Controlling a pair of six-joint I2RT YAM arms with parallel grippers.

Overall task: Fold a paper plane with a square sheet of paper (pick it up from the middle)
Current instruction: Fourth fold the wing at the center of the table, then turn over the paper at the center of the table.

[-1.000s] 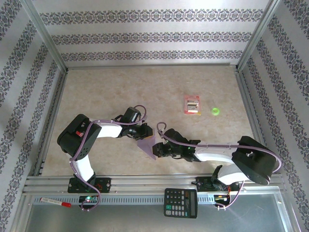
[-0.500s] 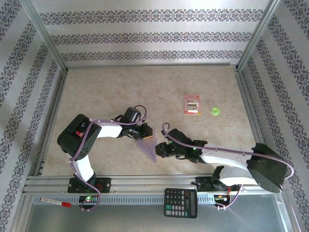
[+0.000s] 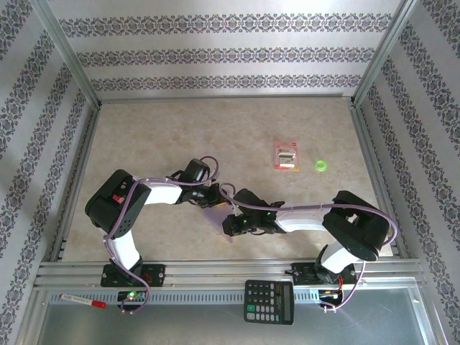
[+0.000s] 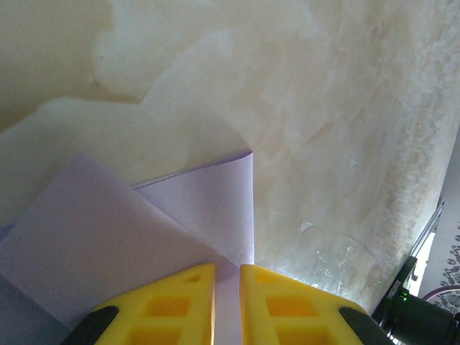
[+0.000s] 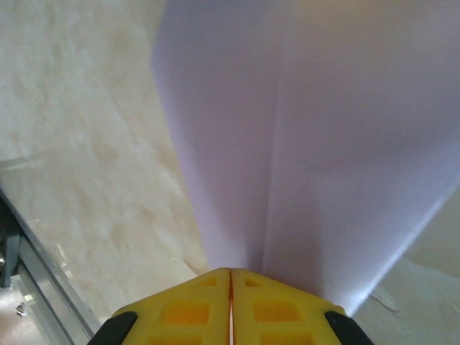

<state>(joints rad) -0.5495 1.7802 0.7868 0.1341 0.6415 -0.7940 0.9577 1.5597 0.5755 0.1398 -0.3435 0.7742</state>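
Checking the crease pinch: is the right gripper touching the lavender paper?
Touching. The right wrist view shows the right gripper closed on the lavender paper, its crease running down to the right-hand yellow finger.

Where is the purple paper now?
Top view: the paper is at the front centre of the table, with the left and right jaws at it.
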